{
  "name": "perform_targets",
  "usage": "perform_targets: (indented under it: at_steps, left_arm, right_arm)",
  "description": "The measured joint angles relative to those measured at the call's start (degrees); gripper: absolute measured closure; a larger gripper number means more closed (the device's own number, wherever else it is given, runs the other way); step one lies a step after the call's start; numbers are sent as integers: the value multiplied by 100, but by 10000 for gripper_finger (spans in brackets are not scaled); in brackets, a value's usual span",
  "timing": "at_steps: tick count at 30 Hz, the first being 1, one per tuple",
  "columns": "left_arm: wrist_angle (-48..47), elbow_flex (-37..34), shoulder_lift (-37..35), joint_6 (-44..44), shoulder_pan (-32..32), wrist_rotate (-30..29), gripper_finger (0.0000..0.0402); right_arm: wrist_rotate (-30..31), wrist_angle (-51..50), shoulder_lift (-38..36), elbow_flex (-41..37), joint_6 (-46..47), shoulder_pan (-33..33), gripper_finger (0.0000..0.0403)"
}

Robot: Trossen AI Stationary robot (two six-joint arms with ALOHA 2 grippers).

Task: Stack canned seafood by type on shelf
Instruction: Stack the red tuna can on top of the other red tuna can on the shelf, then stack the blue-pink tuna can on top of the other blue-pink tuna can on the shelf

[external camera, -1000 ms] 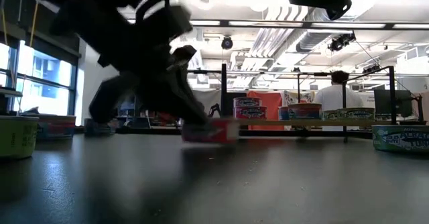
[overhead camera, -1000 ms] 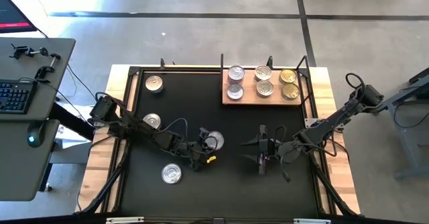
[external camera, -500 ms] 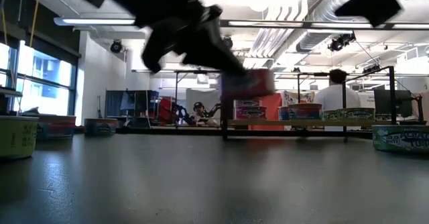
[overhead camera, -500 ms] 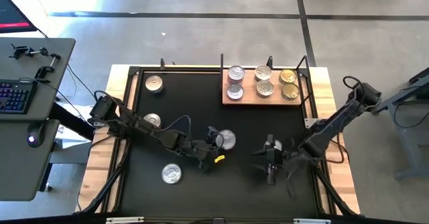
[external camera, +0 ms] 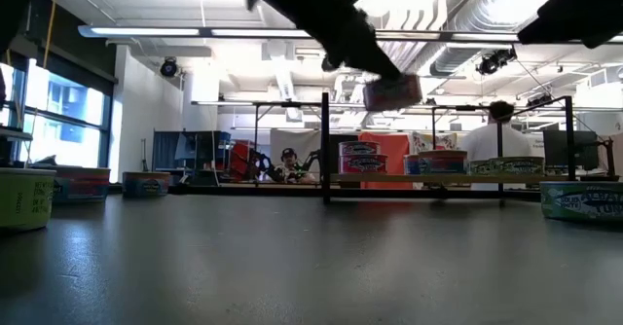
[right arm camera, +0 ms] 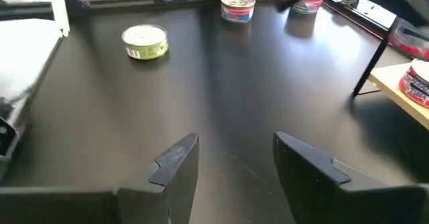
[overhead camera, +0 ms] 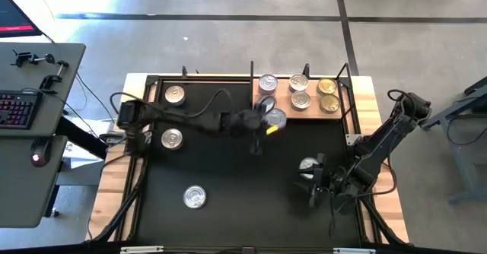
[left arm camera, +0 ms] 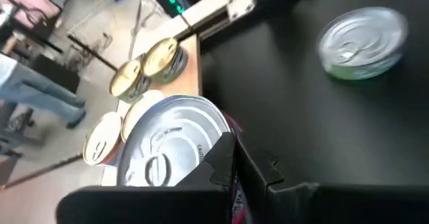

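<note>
My left gripper (overhead camera: 262, 122) is shut on a silver-topped can (overhead camera: 275, 119) and hovers at the near-left edge of the wooden shelf (overhead camera: 312, 111). In the low view this can (external camera: 392, 91) hangs in the air above shelf height. Several cans stand on the shelf, silver-topped ones (overhead camera: 298, 83) at left and middle and two gold-topped ones (overhead camera: 328, 87) at right. My right gripper (overhead camera: 313, 187) is open and low over the table's near right, beside a loose can (overhead camera: 308, 165). Its fingers (right arm camera: 175, 158) have nothing between them. My left gripper pinches the can by its side wall (left arm camera: 231, 184), one finger (left arm camera: 224, 162) on the red label just under the lid rim; the other finger is in view over the lid at its rim. The fingers reach in roughly level from the table's left. The can is lifted clear, lid (left arm camera: 171, 143) up.
Three more cans stand on the black table: far left (overhead camera: 175, 94), left (overhead camera: 172, 138) and near left (overhead camera: 195, 197). Thin black posts (overhead camera: 252, 71) rise at the shelf's corners. A raised frame (overhead camera: 149, 163) rims the table. People stand in the room behind.
My left gripper has lifted the can clear off the table's middle and carried it up and toward the far right, to the shelf's near-left edge. My right gripper has drawn back toward the near right corner, uncovering the can that stands beside it.
</note>
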Motion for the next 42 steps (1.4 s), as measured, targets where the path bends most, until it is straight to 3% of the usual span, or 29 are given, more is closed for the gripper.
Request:
perform_targets:
  at_steps: [8, 27, 42]
  left_arm:
    - [-722, 788, 703, 178, 617, -135, 401]
    - [-963, 770, 772, -128, 1070, -173, 395]
    - [-972, 786, 772, -217, 1086, -306, 308]
  right_arm:
    - [26, -50, 1, -2, 61, -2, 219]
    - [28, -45, 1, -2, 105, -2, 219]
    - [28, -45, 1, -2, 105, -2, 219]
